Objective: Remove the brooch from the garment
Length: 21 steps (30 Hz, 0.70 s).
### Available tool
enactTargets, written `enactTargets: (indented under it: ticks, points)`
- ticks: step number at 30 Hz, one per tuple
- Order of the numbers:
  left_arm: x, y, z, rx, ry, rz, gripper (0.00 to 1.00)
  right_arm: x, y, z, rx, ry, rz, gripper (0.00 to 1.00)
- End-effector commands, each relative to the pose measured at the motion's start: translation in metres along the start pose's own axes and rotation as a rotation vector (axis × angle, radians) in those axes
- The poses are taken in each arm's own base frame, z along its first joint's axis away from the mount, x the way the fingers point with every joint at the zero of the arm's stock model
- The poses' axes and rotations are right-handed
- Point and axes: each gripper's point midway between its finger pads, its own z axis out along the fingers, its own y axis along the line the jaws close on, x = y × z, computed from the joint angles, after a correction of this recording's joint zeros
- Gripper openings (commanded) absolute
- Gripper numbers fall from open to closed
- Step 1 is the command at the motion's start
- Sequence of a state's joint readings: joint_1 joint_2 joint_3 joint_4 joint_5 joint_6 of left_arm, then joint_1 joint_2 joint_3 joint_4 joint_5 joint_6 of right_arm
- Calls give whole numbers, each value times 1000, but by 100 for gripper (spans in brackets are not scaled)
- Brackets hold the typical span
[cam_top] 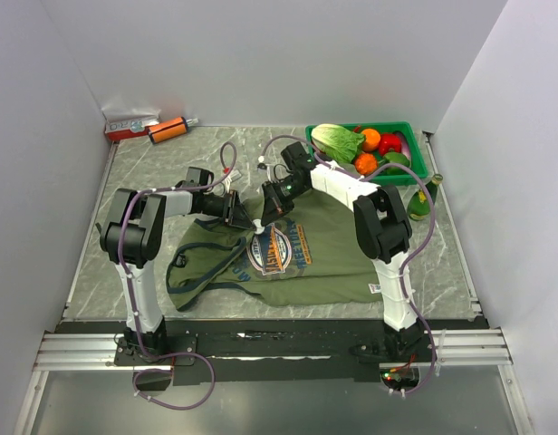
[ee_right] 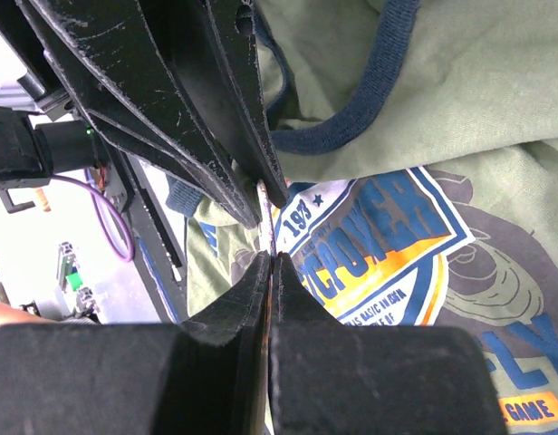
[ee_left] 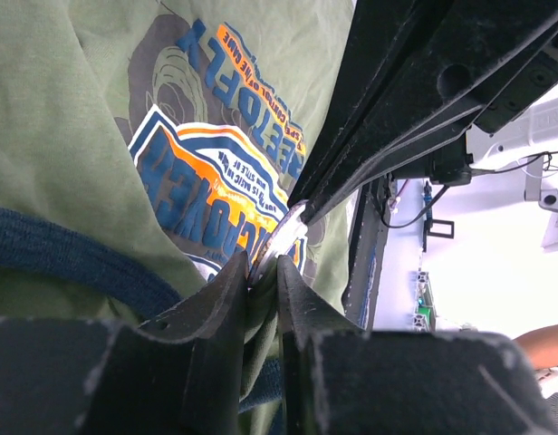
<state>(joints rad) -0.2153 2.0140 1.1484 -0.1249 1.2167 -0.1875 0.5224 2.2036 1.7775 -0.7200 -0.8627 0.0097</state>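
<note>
Scuffed black left pincer (ee_left: 261,268) pinches olive garment (ee_left: 80,136) beside thin brooch (ee_left: 281,237).

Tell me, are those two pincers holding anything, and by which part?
The right pincer pinches the brooch by its thin rim, edge-on. The left pincer grips a fold of the green shirt right beside it.

The left arm (cam_top: 134,236) and right arm (cam_top: 380,222) reach to the frame's middle, tips meeting. The left gripper (ee_left: 261,269) nips a shirt (ee_left: 71,118) fold; the right gripper (ee_right: 271,263) has its jaws pressed together.
</note>
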Motion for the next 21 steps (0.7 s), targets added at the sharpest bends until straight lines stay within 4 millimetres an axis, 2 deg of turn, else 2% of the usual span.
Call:
enactTargets:
  ticks: [1,7,21]
  points:
    - [-11,-19,9,60,8,105,20,-9,16,10,-64,-15,-26,0]
    - [-11,-22,12,72,21,123,23,-9,16,11,-69,-15,-12,0]
    - [-15,-21,21,78,27,124,23,-12,16,11,-70,-20,-7,0]
